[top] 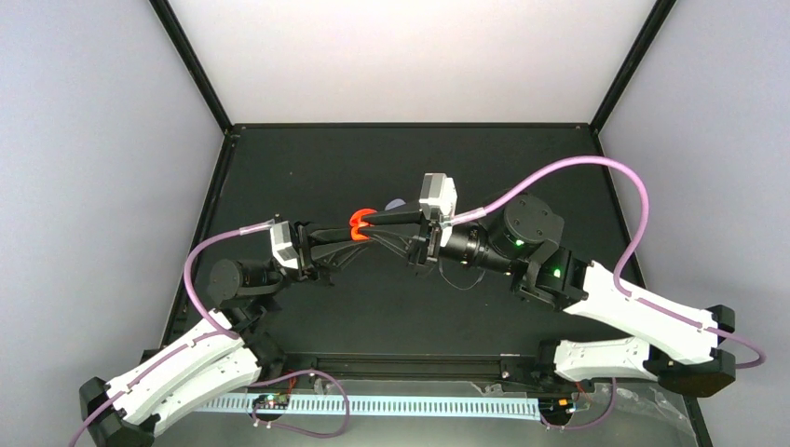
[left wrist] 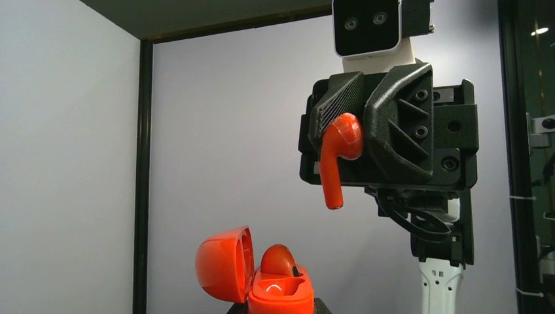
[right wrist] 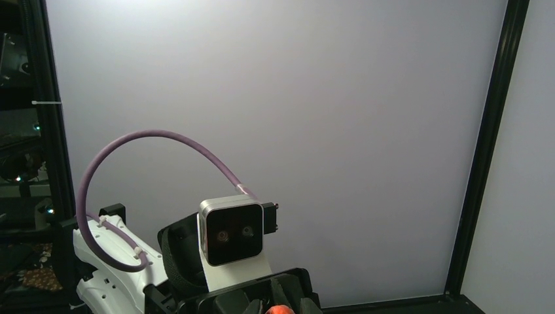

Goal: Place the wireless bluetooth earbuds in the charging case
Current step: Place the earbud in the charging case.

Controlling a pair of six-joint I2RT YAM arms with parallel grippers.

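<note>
The red-orange charging case (left wrist: 283, 293) stands with its lid (left wrist: 224, 264) swung open to the left, and one red-orange earbud (left wrist: 277, 258) sits in it. My left gripper (left wrist: 278, 309) is shut on the case's base, and only its fingertips show at the bottom edge. Above and to the right, my right gripper (left wrist: 340, 140) is shut on a second red-orange earbud (left wrist: 335, 163), stem pointing down, clear of the case. From the top, the case (top: 360, 223) hangs mid-table between the left gripper (top: 350, 237) and the right gripper (top: 378, 218). That earbud (right wrist: 281, 310) peeks in at the right wrist view's bottom edge.
A small purple object (top: 395, 202) lies on the black table (top: 307, 158) just behind the grippers. Grey walls and black frame posts (left wrist: 144, 176) enclose the table. The left arm's wrist camera (right wrist: 232, 233) faces the right wrist closely.
</note>
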